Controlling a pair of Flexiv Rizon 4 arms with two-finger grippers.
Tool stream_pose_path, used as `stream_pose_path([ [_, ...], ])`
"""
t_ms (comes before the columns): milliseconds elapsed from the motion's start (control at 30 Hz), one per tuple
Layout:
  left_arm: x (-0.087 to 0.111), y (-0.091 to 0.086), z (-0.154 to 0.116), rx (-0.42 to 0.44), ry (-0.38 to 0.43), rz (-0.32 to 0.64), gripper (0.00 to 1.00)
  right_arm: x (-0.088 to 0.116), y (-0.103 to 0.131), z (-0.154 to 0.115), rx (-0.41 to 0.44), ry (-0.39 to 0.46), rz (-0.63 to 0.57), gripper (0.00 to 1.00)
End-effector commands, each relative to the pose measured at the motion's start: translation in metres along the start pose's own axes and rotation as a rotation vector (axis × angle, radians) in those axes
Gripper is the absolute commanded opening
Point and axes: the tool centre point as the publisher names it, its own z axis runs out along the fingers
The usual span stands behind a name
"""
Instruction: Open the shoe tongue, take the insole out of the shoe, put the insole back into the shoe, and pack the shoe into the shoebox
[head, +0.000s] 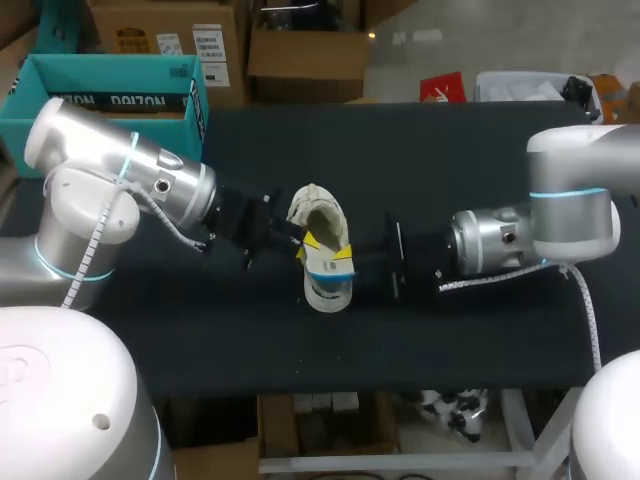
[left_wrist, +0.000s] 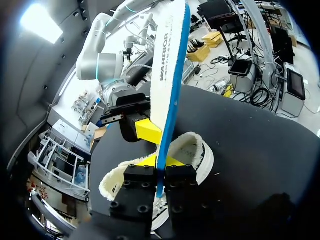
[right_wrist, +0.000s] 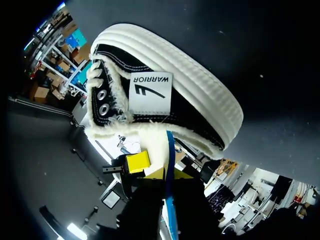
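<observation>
From my station, the shoe (head: 320, 205) sits in the middle of the black cloth table (head: 480, 340). It has a black upper, shaggy cream fleece lining and a ribbed white rubber sole. A white patch (right_wrist: 150, 92) on its side carries dark lettering and a curved mark, and beside it are two metal eyelets (right_wrist: 102, 101).

The insole (left_wrist: 167, 65) stands on edge over the shoe's mouth. It is a flat white strip with a blue rim and dark print along its face.

My left gripper (left_wrist: 160, 162) pinches the insole's lower end between its yellow tips. My right gripper (right_wrist: 169, 175) also has its fingers closed narrow on the blue rim.

The teal shoebox (head: 100, 68) lies open at the table's far left corner, with pale lettering on its dark inner band.
</observation>
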Motion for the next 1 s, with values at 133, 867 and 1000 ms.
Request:
stream_pose_path([
  [133, -0.007, 0.012, 0.008, 0.004, 0.01, -0.004, 0.0, 0.0, 0.003, 0.009, -0.013, -0.008, 0.0, 0.0],
  [867, -0.012, 0.045, 0.025, -0.006, 0.064, -0.06, 0.0, 0.004, 0.033, 0.008, -0.111, -0.048, -0.033, 0.0],
  [1000, -0.006, 0.038, 0.019, 0.011, 0.075, -0.056, 0.34, 0.003, 0.033, 0.006, -0.118, -0.043, -0.035, 0.0],
])
